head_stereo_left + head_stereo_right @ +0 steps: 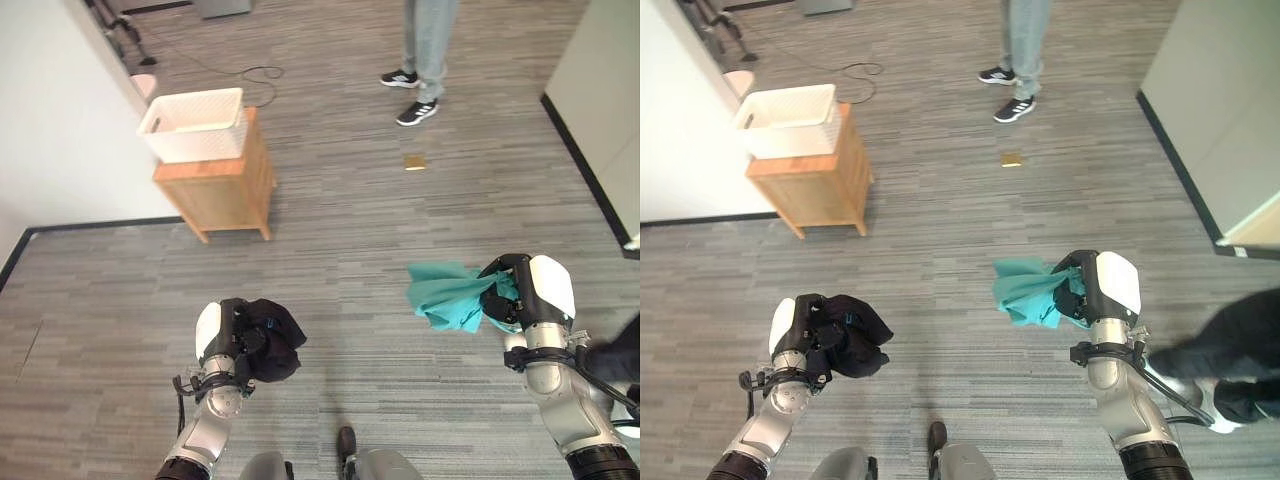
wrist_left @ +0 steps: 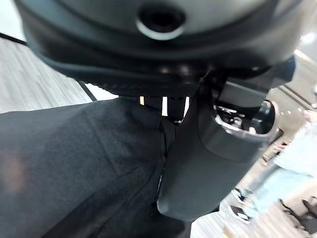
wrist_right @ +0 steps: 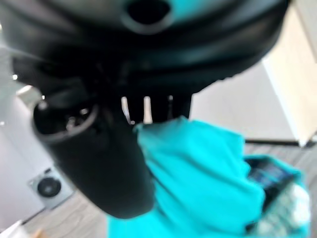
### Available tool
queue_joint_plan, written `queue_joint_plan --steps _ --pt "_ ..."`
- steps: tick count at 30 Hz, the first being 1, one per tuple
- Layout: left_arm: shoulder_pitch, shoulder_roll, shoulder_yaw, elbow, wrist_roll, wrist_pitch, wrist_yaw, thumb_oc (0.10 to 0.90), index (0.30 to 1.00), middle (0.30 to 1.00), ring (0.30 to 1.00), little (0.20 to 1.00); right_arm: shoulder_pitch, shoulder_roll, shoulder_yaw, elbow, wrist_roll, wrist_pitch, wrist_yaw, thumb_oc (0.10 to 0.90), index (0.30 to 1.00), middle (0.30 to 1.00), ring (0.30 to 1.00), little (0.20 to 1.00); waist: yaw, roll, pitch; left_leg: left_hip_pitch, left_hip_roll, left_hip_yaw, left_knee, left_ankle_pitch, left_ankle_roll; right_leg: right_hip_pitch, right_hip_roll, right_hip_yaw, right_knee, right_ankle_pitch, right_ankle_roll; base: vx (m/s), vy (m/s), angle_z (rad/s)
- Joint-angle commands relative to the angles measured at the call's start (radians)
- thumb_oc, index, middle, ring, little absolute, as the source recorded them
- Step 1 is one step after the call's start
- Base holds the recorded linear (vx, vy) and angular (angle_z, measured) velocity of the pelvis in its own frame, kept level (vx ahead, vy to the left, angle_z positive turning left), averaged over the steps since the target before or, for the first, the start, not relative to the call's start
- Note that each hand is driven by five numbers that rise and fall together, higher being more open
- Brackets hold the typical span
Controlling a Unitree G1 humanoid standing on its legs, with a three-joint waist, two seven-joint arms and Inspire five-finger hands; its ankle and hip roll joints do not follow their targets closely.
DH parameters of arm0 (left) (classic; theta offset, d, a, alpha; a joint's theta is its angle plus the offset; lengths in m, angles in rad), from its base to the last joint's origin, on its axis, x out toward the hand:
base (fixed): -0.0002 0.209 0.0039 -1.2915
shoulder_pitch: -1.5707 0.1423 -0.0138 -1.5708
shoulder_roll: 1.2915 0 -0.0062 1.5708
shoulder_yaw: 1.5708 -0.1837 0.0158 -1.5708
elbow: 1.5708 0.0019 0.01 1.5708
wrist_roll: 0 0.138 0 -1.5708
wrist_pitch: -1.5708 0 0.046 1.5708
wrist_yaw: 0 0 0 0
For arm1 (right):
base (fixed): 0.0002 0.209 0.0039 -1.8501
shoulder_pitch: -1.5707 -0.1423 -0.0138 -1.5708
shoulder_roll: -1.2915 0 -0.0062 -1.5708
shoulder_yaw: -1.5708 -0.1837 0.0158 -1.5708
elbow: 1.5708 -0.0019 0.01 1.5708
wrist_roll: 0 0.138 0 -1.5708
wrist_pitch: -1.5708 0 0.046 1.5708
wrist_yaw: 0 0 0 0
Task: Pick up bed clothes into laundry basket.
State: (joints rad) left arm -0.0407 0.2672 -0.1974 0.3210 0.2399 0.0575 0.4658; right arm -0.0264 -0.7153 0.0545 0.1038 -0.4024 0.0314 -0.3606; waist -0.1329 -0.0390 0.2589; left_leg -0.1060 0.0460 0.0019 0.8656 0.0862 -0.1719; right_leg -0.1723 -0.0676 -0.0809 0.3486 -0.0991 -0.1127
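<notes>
My left hand [image 1: 232, 340] is shut on a bunched black garment [image 1: 272, 338], held low on my left above the floor; the same black cloth [image 2: 74, 168] fills the space past its thumb in the left wrist view. On my right, my right hand [image 1: 520, 292] is shut on a teal garment [image 1: 450, 295] that hangs out toward the middle; the teal cloth [image 3: 198, 173] lies against its fingers. A white laundry basket [image 1: 195, 124] stands on a small wooden cabinet [image 1: 220, 185] far ahead on the left, well away from both hands.
A person [image 1: 425, 50] in jeans and dark sneakers stands at the far side. A small tan object [image 1: 414, 162] lies on the grey plank floor. A white wall [image 1: 50, 110] runs along the left, and another wall [image 1: 600, 90] on the right. Another person in dark trousers is at the right edge.
</notes>
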Motion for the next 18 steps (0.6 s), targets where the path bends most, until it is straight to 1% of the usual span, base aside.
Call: queue_joint_plan --steps 1,2,3,4,6,7,8,9,10,11,12,13,14,15,16,17,18 --pt "-0.045 0.022 0.054 -0.132 0.067 -0.072 0.026 0.400 0.300 0.300 0.300 0.300 -0.069 -0.080 -0.053 -0.026 0.021 -0.054 -0.031 0.400 0.300 0.300 0.300 0.300 0.186 0.073 -0.070 -0.076 0.030 0.317 -0.902 0.024 0.074 0.456 -0.027 0.036 -0.436 -0.024 0.213 0.58 0.004 -1.85" --pt "-0.046 0.021 0.051 -0.131 0.068 -0.072 0.027 0.400 0.300 0.300 0.300 0.300 -0.066 -0.081 -0.055 -0.026 0.021 -0.055 -0.031 0.400 0.300 0.300 0.300 0.300 0.189 0.066 -0.070 -0.062 0.019 0.322 -0.923 0.033 0.074 0.460 -0.037 0.036 -0.436 -0.030 0.216 0.59 0.036 -0.86" --pt "-0.050 0.015 0.048 -0.127 0.070 -0.069 0.025 0.400 0.300 0.300 0.300 0.300 -0.062 -0.080 -0.056 -0.023 0.016 -0.051 -0.028 0.400 0.300 0.300 0.300 0.300 0.192 0.072 -0.073 -0.092 0.041 0.357 -0.935 0.038 0.072 0.493 -0.048 0.030 -0.436 -0.045 0.223 0.63 0.099 -0.02" --pt "-0.040 0.011 0.050 -0.118 0.073 -0.061 0.019 0.400 0.300 0.300 0.300 0.300 -0.055 -0.073 -0.055 -0.025 -0.002 -0.041 -0.018 0.400 0.300 0.300 0.300 0.300 0.207 0.086 -0.086 -0.115 0.063 0.374 -0.934 0.075 0.060 0.544 -0.068 0.029 -0.436 -0.064 0.239 0.61 0.093 0.78" --pt "-0.037 0.010 0.049 -0.118 0.073 -0.061 0.019 0.400 0.300 0.300 0.300 0.300 -0.051 -0.072 -0.056 -0.027 -0.003 -0.040 -0.017 0.400 0.300 0.300 0.300 0.300 0.208 0.084 -0.086 -0.111 0.060 0.376 -0.935 0.075 0.059 0.547 -0.072 0.028 -0.436 -0.066 0.239 0.53 0.067 0.06" --pt "-0.006 0.004 0.060 -0.107 0.066 -0.054 0.006 0.400 0.300 0.300 0.300 0.300 -0.032 -0.050 -0.052 -0.034 -0.032 -0.029 0.017 0.400 0.300 0.300 0.300 0.300 0.226 0.092 -0.130 -0.085 0.058 0.342 -0.950 0.121 0.070 0.600 -0.122 0.036 -0.436 -0.047 0.276 0.65 0.080 -0.39" --pt "-0.003 0.006 0.058 -0.109 0.067 -0.054 0.005 0.400 0.300 0.300 0.300 0.300 -0.025 -0.047 -0.056 -0.039 -0.034 -0.027 0.019 0.400 0.300 0.300 0.300 0.300 0.228 0.086 -0.132 -0.083 0.053 0.344 -0.952 0.120 0.071 0.602 -0.127 0.034 -0.436 -0.048 0.278 0.80 0.085 -0.48" --pt "0.001 0.011 0.053 -0.106 0.072 -0.046 0.001 0.400 0.300 0.300 0.300 0.300 -0.016 -0.032 -0.052 -0.039 -0.047 -0.027 0.014 0.400 0.300 0.300 0.300 0.300 0.227 0.072 -0.140 -0.064 0.034 0.335 -0.953 0.114 0.083 0.595 -0.158 0.031 -0.393 -0.006 0.296 0.16 0.008 -0.30" --pt "0.001 0.011 0.053 -0.106 0.072 -0.045 0.001 0.400 0.300 0.300 0.300 0.300 -0.016 -0.032 -0.052 -0.039 -0.047 -0.027 0.014 0.400 0.300 0.300 0.300 0.300 0.229 0.073 -0.141 -0.064 0.035 0.336 -0.953 0.114 0.082 0.594 -0.157 0.033 -0.393 -0.005 0.296 0.34 0.017 -0.14" --pt "0.001 0.007 0.047 -0.101 0.062 -0.042 0.009 0.400 0.300 0.300 0.300 0.300 -0.012 -0.007 -0.045 -0.035 -0.043 -0.023 0.010 0.400 0.300 0.300 0.300 0.300 0.225 0.055 -0.141 -0.023 0.009 0.351 -0.953 0.094 0.105 0.557 -0.229 0.040 -0.244 0.138 0.362 0.30 0.030 0.03" --pt "0.000 0.015 0.041 -0.105 0.068 -0.039 0.009 0.400 0.300 0.300 0.300 0.300 -0.016 -0.001 -0.041 -0.037 -0.034 -0.028 0.007 0.400 0.300 0.300 0.300 0.300 0.224 0.053 -0.128 0.005 -0.002 0.351 -0.953 0.078 0.117 0.502 -0.249 0.066 -0.138 0.230 0.374 0.30 0.030 0.12" --pt "-0.001 0.015 0.041 -0.105 0.068 -0.039 0.009 0.400 0.300 0.300 0.300 0.300 -0.015 -0.001 -0.041 -0.037 -0.034 -0.028 0.007 0.400 0.300 0.300 0.300 0.300 0.226 0.054 -0.129 0.004 0.000 0.353 -0.953 0.078 0.117 0.499 -0.249 0.068 -0.137 0.231 0.374 0.35 0.005 0.21" --pt "-0.026 0.033 0.031 -0.095 0.069 -0.035 0.017 0.400 0.300 0.300 0.300 0.300 -0.013 0.035 -0.041 -0.040 -0.002 -0.036 0.000 0.400 0.300 0.300 0.300 0.300 0.190 0.052 -0.106 0.054 -0.002 0.317 -0.953 0.026 0.128 0.393 -0.252 0.097 -0.011 0.286 0.363 0.36 -0.060 0.14" --pt "-0.050 0.041 0.032 -0.085 0.064 -0.033 0.022 0.400 0.300 0.300 0.300 0.300 -0.022 0.050 -0.033 -0.035 0.007 -0.037 -0.003 0.400 0.300 0.300 0.300 0.300 0.180 0.057 -0.098 0.074 0.012 0.300 -0.953 0.000 0.128 0.330 -0.256 0.100 0.003 0.256 0.346 0.48 -0.103 0.42" --pt "-0.063 0.047 0.033 -0.083 0.059 -0.034 0.026 0.400 0.300 0.300 0.300 0.300 -0.030 0.059 -0.030 -0.033 0.015 -0.037 -0.005 0.400 0.300 0.300 0.300 0.300 0.172 0.058 -0.090 0.089 0.018 0.285 -0.953 -0.015 0.128 0.281 -0.257 0.099 -0.003 0.227 0.332 0.49 -0.163 0.49" --pt "-0.073 0.055 0.032 -0.089 0.062 -0.041 0.020 0.400 0.300 0.300 0.300 0.300 -0.030 0.071 -0.028 -0.034 0.028 -0.042 -0.002 0.400 0.300 0.300 0.300 0.300 0.158 0.054 -0.073 0.127 0.013 0.251 -0.953 -0.046 0.129 0.203 -0.213 0.092 -0.073 0.144 0.305 0.50 -0.148 0.64" --pt "-0.070 0.058 0.027 -0.094 0.067 -0.043 0.015 0.400 0.300 0.300 0.300 0.300 -0.026 0.079 -0.028 -0.038 0.037 -0.045 -0.002 0.400 0.300 0.300 0.300 0.300 0.146 0.053 -0.068 0.144 0.009 0.231 -0.953 -0.061 0.130 0.177 -0.166 0.093 -0.113 0.100 0.288 0.52 -0.184 0.51"
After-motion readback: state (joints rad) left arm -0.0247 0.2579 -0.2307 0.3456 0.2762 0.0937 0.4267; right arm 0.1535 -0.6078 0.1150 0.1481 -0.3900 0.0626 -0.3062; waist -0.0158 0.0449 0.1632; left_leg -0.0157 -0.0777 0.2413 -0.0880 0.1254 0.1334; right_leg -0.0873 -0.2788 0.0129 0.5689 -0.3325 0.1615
